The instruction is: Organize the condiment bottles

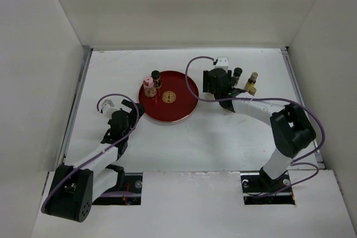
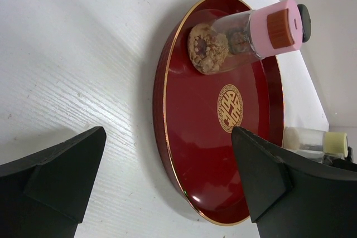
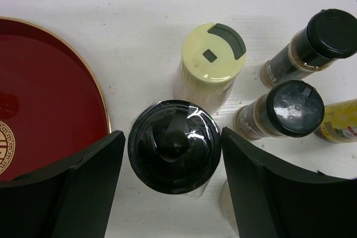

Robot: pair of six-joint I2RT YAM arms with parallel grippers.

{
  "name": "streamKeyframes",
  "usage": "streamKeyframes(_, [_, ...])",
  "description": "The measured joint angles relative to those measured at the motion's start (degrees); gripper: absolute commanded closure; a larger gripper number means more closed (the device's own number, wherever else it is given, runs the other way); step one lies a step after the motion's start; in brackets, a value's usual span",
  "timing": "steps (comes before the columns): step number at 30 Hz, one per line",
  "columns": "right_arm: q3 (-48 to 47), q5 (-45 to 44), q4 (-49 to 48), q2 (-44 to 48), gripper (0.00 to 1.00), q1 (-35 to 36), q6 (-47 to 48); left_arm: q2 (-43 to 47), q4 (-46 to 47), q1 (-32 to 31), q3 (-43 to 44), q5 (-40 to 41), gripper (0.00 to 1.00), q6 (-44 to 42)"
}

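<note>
The red tray [image 2: 195,154] is shining glossy and smooth like lacquer, the white desk [image 2: 83,54] is looking matt and faintly grained, the black cap [image 3: 174,146] is gleaming under clear film, and the cream cap [image 3: 213,55] is showing smooth plastic.

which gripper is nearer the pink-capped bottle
Left. The left gripper is just off the tray's left edge, facing the bottle; the right gripper is beyond the tray's right edge, around a black-lidded jar.

A robot test lab: plain white walls [image 1: 184,4] box in a white counter [image 1: 223,143], with a left arm [image 1: 95,160] bolted at 7 o'clock, a right arm [image 1: 284,137] at 5 o'clock, and purple cables [image 1: 201,59]
</note>
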State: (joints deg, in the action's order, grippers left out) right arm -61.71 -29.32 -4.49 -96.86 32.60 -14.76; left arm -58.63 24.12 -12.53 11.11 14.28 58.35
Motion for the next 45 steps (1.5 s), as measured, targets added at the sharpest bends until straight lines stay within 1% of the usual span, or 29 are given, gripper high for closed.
streamKeyframes(6, [-0.5,0.1,0.0,-1.2,0.34,0.0,-0.2,0.0,0.1,0.0,0.0,0.0,0.00,0.0])
streamKeyframes(12, [-0.5,0.2,0.6,-0.7,0.38,0.3,-0.2,0.1,0.1,0.1,0.0,-0.2,0.00,0.0])
streamKeyframes(16, [-0.8,0.0,2.3,2.1,0.39,2.0,0.5,0.1,0.1,0.1,0.0,-0.4,0.00,0.0])
streamKeyframes(18, [-2.6,0.2,2.4,2.7,0.39,3.3,0.9,0.1,0.1,0.1,0.0,-0.4,0.00,0.0])
streamKeyframes(21, [-8.1,1.2,2.4,1.7,0.40,5.0,1.1,0.1,0.1,0.1,0.0,-0.4,0.00,0.0])
streamKeyframes(24, [-15.9,2.2,0.8,-2.4,0.40,6.6,1.3,0.1,0.1,0.1,0.0,-0.6,0.00,0.0])
streamKeyframes(28, [-26.2,4.2,-1.5,-11.7,0.40,8.1,1.0,0.3,0.1,0.1,0.0,-0.6,0.00,0.0])
streamKeyframes(32, [-33.5,6.0,-1.4,-20.9,0.40,8.8,0.2,0.7,0.1,0.1,0.0,-0.6,0.00,0.0])
streamKeyframes(36, [-38.1,6.9,-0.3,-27.9,0.40,9.0,-0.8,0.9,0.1,0.1,0.0,-0.6,0.00,0.0])
streamKeyframes(39, [-40.0,6.9,-0.3,-31.2,0.37,9.0,-1.7,0.9,0.1,0.1,0.0,-0.5,0.00,0.0])
streamKeyframes(42, [-41.1,6.6,-0.4,-31.9,0.25,9.0,-2.6,0.9,0.1,0.1,0.0,-0.6,0.00,0.0])
streamKeyframes(45, [-41.0,6.2,-0.9,-31.9,0.16,9.1,-3.8,0.8,0.1,0.1,0.0,-0.6,0.00,0.0])
